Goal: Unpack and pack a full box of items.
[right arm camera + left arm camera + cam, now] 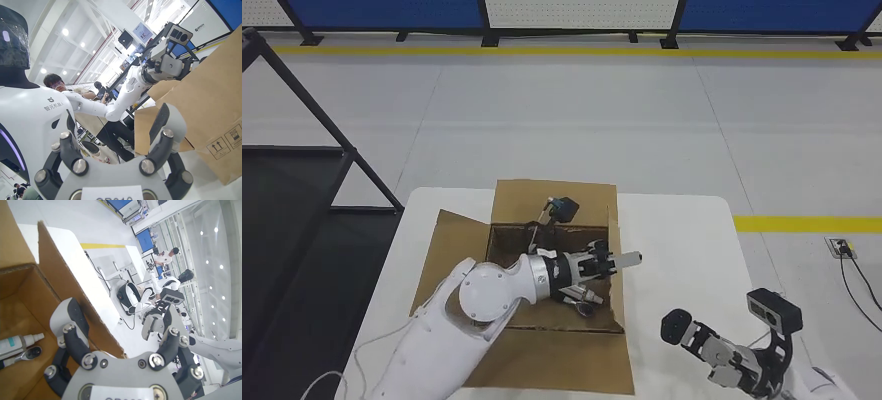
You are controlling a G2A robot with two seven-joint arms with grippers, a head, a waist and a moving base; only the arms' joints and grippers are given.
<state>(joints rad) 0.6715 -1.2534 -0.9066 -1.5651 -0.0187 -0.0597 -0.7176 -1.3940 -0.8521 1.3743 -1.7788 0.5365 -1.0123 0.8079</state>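
Fingers of the left gripper (122,308) were spread, empty, over the box (56,262), likely to push its right flap outward, while the right gripper (115,111) hung apart, likewise spread.

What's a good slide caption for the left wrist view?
Open left claw at the cardboard box rim; a bottle and ratchet lie inside.

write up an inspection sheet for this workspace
surface: white table bearing an open cardboard box
job's things: in the box, a white bottle and a ratchet
clutter: nothing seen
tools: left tool open, at the box's wall; right tool open, empty, apart from the box
cables: floor socket with a cable, right of the table
surroundings: blue panels, yellow floor line, black frame
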